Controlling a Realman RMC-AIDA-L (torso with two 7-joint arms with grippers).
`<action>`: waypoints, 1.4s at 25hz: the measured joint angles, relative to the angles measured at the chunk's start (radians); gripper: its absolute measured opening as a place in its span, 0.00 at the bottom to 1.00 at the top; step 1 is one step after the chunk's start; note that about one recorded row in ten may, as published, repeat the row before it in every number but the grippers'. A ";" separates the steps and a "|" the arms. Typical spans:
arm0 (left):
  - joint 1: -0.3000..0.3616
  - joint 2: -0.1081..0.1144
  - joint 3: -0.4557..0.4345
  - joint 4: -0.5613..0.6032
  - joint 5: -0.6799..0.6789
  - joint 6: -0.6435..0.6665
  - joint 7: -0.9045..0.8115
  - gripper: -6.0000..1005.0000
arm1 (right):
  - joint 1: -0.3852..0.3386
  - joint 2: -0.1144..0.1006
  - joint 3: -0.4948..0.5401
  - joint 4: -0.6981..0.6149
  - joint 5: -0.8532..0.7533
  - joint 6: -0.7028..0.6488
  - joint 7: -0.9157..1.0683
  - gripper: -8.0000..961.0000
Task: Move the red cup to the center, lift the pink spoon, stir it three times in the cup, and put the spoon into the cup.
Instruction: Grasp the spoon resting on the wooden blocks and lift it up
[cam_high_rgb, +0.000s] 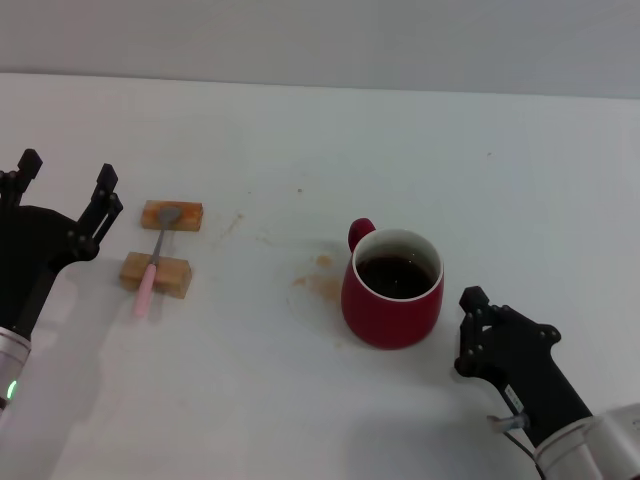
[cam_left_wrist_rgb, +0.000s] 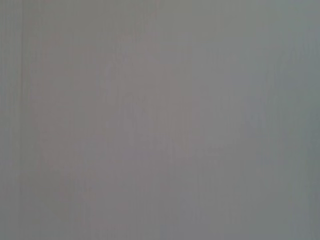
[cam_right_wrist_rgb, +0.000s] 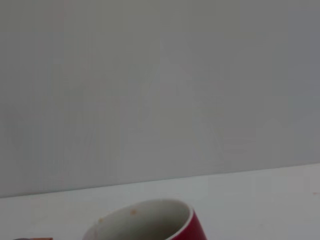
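My left pincer (cam_high_rgb: 65, 185) hangs with fingers apart just left of the pink spoon (cam_high_rgb: 153, 265), which lies across two wooden blocks (cam_high_rgb: 160, 245). The red cup (cam_high_rgb: 392, 288), holding dark liquid, stands just left of my right pincer (cam_high_rgb: 470, 335); its fingers are closed.

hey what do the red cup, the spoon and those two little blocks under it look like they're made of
The red cup looks like glazed ceramic: glossy dark-red outside, smooth white inside. The pink spoon seems to have a pale pink, probably plastic handle and a dull grey metal neck and bowl. The far block and the near block look like unfinished wood: matte orange-tan faces, square edges.
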 joint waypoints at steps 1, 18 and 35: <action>0.000 0.000 0.000 0.000 0.000 0.000 0.000 0.83 | 0.006 0.000 0.000 0.000 0.000 0.006 0.000 0.01; -0.010 0.000 -0.001 -0.001 -0.004 0.014 -0.005 0.83 | 0.106 0.001 0.006 0.003 0.001 0.068 0.000 0.01; -0.008 0.000 0.000 0.001 -0.004 0.016 -0.007 0.83 | 0.092 0.000 0.009 -0.002 0.001 0.041 0.000 0.01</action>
